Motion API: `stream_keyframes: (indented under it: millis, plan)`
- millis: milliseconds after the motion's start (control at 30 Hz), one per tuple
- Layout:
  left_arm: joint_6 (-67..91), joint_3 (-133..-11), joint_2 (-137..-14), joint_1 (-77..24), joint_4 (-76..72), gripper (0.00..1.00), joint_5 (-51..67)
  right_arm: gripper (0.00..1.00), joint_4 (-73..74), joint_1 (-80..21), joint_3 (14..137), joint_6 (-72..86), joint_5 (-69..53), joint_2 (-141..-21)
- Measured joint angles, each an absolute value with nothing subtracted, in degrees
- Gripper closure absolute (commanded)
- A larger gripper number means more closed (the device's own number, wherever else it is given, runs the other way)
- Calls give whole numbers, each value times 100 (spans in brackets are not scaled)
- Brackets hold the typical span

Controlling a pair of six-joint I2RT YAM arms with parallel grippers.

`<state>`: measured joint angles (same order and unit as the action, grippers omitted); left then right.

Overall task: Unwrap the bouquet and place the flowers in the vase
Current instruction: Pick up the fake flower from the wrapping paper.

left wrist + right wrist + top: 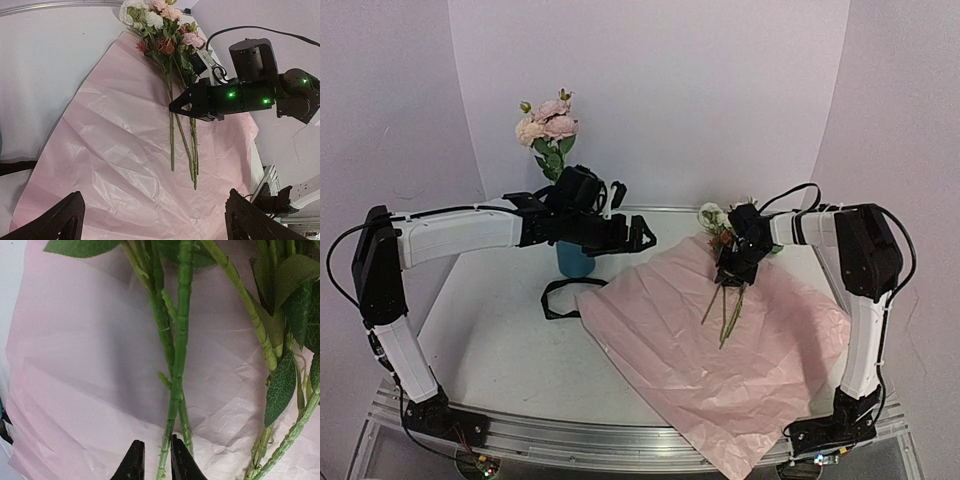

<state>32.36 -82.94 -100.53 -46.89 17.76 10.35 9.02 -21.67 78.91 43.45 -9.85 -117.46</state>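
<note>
Flowers (172,125): loose on the opened pink paper (720,370) toward the far right corner of the surface (490,340); heads toward the far edge, stems trailing toward the near edge; laid flat and fanned, so easy to pick singly.
Vase (575,262): upright near the far edge, left of middle, partly hidden behind the left arm; already carrying placed roses (550,125).
Black ribbon (558,298): off the wrap, slack just on the near side of the vase.
Right hand (154,460): tipped down onto the stems below the leaves, clenched narrow on one thin green stem; probably to lift a single flower clear.
Right arm: elbow folded high over the right edge, forearm reaching inward.
Left hand (152,220): released, fingers spread wide, holding nothing.
Left arm: stretched level across the vase front, facing the paper; likely waiting.
</note>
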Motion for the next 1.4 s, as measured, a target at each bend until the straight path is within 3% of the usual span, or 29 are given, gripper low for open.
stream_keyframes:
  millis: [200, 500, 967, 1400]
  plan:
    - [3165, -8294, -10053, -4689, 1776, 1, 1033, 79, 907, -2167, 7891, 4480, -963, -11851]
    - [3143, -8294, -10053, -4689, 1776, 1, 1033, 100, 917, -2167, 7891, 4691, -932, -11885]
    - [3145, -8294, -10053, -4689, 1776, 1, 1048, 100, 965, -2167, 7750, 4860, -1023, -10878]
    - [3151, -8330, -10070, -4689, 1776, 1, 1188, 100, 813, -2167, 7673, 3180, -2047, -10628]
